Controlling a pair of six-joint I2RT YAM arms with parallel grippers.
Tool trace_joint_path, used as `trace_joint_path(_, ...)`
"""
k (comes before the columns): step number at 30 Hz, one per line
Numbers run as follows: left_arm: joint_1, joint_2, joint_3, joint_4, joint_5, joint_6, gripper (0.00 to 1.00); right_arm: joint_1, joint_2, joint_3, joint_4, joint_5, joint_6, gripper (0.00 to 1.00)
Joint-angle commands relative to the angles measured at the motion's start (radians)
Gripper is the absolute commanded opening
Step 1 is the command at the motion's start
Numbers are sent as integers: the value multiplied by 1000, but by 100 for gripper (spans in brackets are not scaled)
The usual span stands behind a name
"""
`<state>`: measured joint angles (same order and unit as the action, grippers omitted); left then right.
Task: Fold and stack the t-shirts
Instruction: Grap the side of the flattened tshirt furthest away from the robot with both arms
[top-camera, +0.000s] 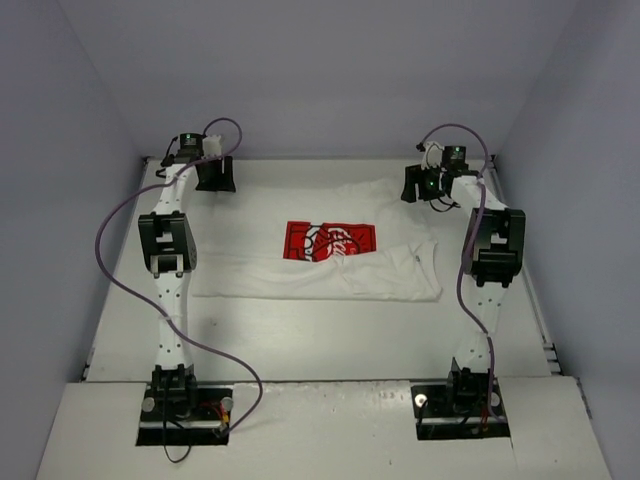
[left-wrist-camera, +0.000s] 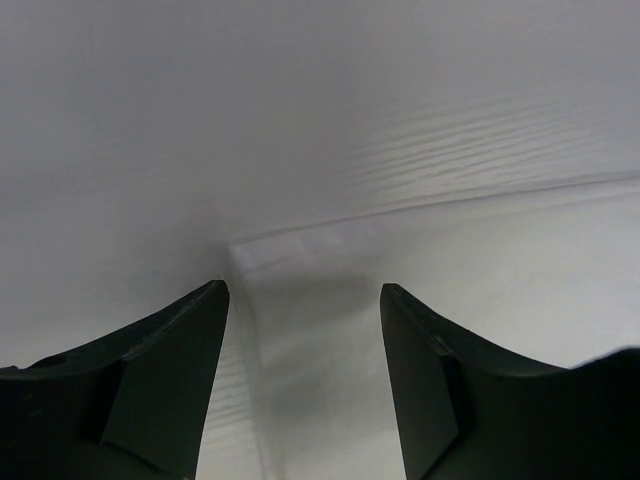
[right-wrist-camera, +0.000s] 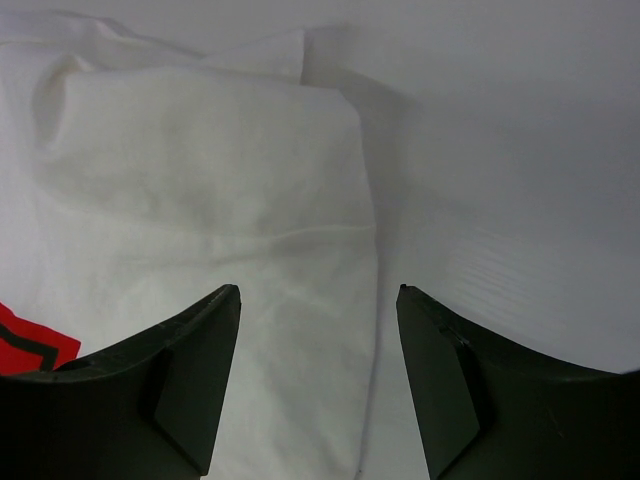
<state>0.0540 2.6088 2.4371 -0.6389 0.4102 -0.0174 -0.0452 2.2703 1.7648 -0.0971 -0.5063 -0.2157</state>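
The white t-shirt (top-camera: 320, 265) lies spread across the middle of the table, its red square print (top-camera: 330, 241) facing up. My left gripper (top-camera: 215, 176) is open and empty at the shirt's far left corner; its wrist view shows the corner of the white cloth between the fingers (left-wrist-camera: 190, 360). My right gripper (top-camera: 425, 186) is open and empty over the shirt's far right edge. In the right wrist view the white cloth (right-wrist-camera: 220, 200) runs under the left finger (right-wrist-camera: 190, 380), its edge between the jaws, and a corner of the red print (right-wrist-camera: 25, 345) shows at the left.
The white table (top-camera: 330, 330) is boxed in by grey walls at the back and sides. A metal rail (top-camera: 545, 320) runs along the right edge. Both arm bases stand at the near edge, with a purple cable (top-camera: 110, 240) looping off the left arm.
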Motion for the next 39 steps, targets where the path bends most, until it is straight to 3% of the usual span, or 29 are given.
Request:
trace_joint_path(1,17,-12,78,45,-12,47,58,-4,-6,69,27,-66,-19,62)
trace_joint_path(12,27,-7,-6,157,114,29,57,-36,-2,65,25,-105,-20,65)
trace_joint_path(20,27,-7,-62,156,131,28,37,-38,57,127,26,-151,-18,67)
trace_joint_path(30,28,-28,-70,183,142,-27,2,-38,163,233,26,-192,8,65)
trace_joint_path(33,26,-36,-76,193,149,-32,0,-38,181,237,25,-209,9,60)
trace_joint_path(39,27,-54,-95,196,160,-29,0,-38,187,229,25,-227,18,29)
